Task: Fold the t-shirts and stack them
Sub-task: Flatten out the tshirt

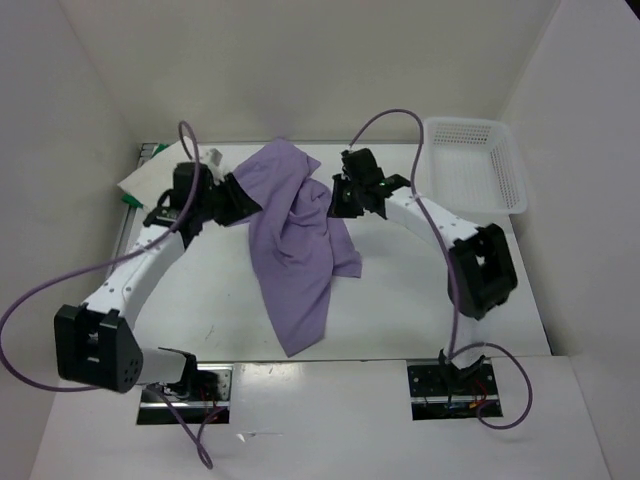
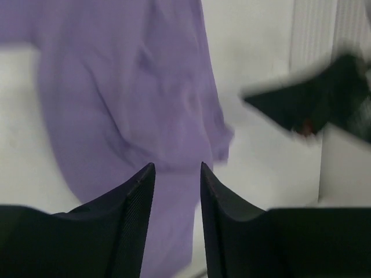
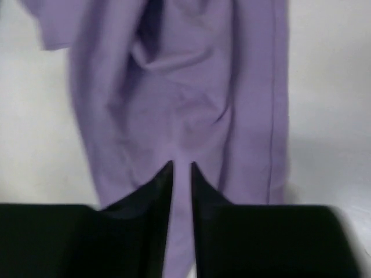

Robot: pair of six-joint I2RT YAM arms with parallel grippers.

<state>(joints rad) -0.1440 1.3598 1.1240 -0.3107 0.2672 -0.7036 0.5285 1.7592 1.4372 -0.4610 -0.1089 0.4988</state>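
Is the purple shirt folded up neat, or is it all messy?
Not folded. The purple t-shirt is bunched and wrinkled, lying on the table with neither gripper holding it, with one long end trailing loose.

white shirt [image 1: 150, 178] mostly behind left arm [image 1: 150, 265], green shirt [image 1: 128, 200] a sliver

You get one top view from above and behind the arm bases [image 1: 185, 385], facing down on the table [image 1: 400, 310]. Both wrist views sit close, looking past their own fingers [image 2: 130, 220] at the purple shirt [image 1: 295, 240], which all three share.
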